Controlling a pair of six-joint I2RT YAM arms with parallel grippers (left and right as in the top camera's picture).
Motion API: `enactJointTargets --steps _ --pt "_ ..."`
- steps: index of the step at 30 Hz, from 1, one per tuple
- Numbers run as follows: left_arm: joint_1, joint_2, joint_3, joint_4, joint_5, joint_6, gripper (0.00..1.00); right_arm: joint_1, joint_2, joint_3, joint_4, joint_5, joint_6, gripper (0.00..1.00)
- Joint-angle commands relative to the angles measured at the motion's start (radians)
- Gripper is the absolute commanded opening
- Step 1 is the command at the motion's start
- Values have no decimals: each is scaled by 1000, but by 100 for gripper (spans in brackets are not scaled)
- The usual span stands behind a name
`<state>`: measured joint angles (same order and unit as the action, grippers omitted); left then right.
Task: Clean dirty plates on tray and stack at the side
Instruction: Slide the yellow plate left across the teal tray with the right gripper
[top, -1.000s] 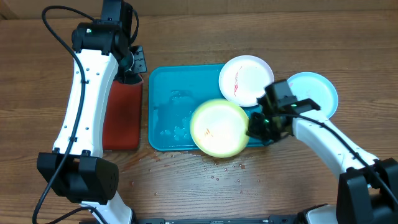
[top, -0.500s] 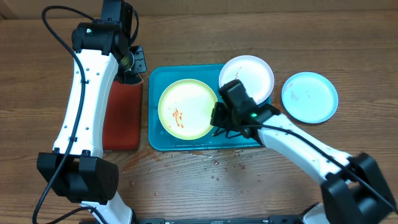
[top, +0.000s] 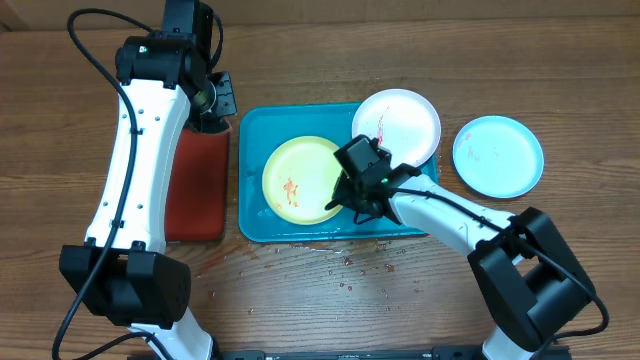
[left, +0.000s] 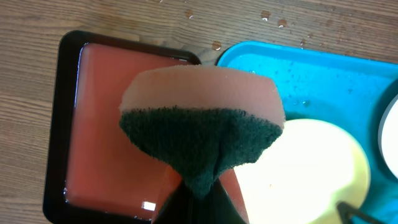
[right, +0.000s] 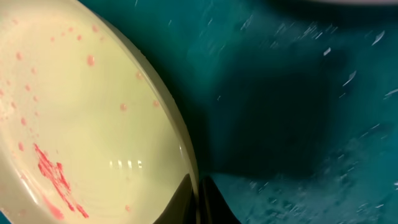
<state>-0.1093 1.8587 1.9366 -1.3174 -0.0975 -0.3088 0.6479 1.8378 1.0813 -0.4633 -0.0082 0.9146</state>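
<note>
A yellow-green plate (top: 300, 180) with an orange-red smear sits over the blue tray (top: 255, 215). My right gripper (top: 350, 195) is shut on its right rim, and the wrist view shows the rim (right: 180, 143) pinched between the fingers over the tray's wet floor (right: 298, 124). A white plate (top: 400, 125) with a red smear rests on the tray's far right corner. A pale blue plate (top: 498, 155) lies on the wood to the right. My left gripper (left: 200, 196) is shut on a pink sponge with a green scouring face (left: 202, 118), held above the red tray (left: 99, 112).
The red tray with black rim (top: 195, 185) lies left of the blue tray under the left arm (top: 140, 150). Water drops (top: 350, 262) dot the wood in front of the blue tray.
My right gripper has carried the yellow-green plate leftward from the tray's front right edge to over the tray's middle. The left arm and sponge have not moved.
</note>
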Motion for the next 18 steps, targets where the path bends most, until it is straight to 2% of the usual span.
enactJointTargets --steps 1,3,5,8,12,18 --pt "4 -14 11 8 13 -14 4 43 -1 33 6 -66 10 12" --pt "4 -14 11 9 13 -14 4 56 -1 33 5 -77 10 21" --pt "4 -14 11 9 13 -14 4 58 -1 33 12 -75 0 24" --pt "4 -14 11 9 13 -14 4 44 -1 37 56 -76 -111 24" --pt "4 -14 10 8 13 -14 4 -2 -1 60 58 -36 -296 17" --pt "4 -14 7 11 23 -14 4 -79 12 61 93 -55 -534 18"
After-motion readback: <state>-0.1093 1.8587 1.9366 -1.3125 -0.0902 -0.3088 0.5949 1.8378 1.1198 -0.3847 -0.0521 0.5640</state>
